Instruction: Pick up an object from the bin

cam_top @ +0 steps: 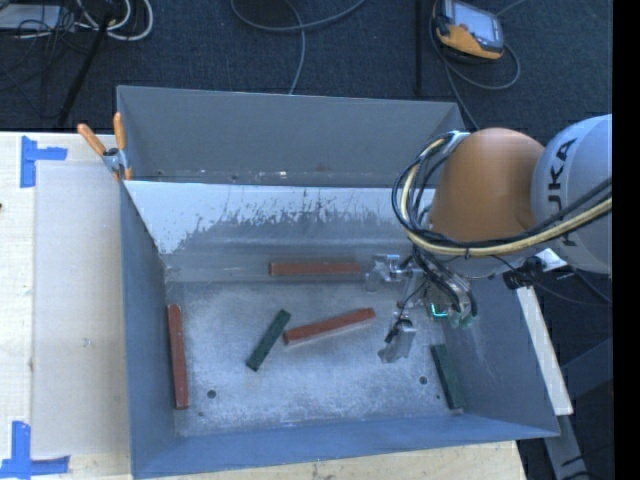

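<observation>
Front right of grey metal bin: dark green flat bar along right wall. Left side: long red-brown stick. Just behind green bar, low over bare floor: end effector, released or clenched impossible to tell. Left of it: red-brown flat bar, short dark green strip. Farthest, by back wall: second red-brown bar.

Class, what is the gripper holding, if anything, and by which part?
Nothing: the gripper hangs between a red-brown flat bar and a dark green flat bar.
</observation>
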You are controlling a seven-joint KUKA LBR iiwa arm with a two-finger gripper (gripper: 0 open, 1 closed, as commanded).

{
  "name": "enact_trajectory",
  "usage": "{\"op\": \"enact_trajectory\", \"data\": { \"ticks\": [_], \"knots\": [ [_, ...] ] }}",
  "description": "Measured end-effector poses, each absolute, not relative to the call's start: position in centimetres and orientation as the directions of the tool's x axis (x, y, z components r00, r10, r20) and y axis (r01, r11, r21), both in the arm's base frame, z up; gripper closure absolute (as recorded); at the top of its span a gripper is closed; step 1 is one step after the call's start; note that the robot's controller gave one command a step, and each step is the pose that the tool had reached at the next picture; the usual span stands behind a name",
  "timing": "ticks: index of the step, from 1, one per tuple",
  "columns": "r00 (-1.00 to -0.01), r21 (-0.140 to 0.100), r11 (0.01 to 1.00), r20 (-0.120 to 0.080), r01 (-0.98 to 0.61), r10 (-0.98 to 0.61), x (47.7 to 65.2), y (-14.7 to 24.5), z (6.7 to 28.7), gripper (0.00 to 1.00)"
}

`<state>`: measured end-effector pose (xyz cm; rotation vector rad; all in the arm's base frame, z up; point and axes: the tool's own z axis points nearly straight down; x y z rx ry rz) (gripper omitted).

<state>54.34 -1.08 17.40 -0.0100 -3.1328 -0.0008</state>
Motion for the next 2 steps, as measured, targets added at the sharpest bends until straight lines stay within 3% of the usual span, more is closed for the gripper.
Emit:
{"op": "enact_trajectory", "data": {
  "ticks": [1,2],
  "knots": [
    [-1.0,0.001,1.0,0.006,-0.029,-0.029,56.85,0.52,6.48,0.0],
    [-1.0,0.0,1.0,-0.001,-0.029,-0.029,57.02,0.49,7.0,1.0]
  ]
}}
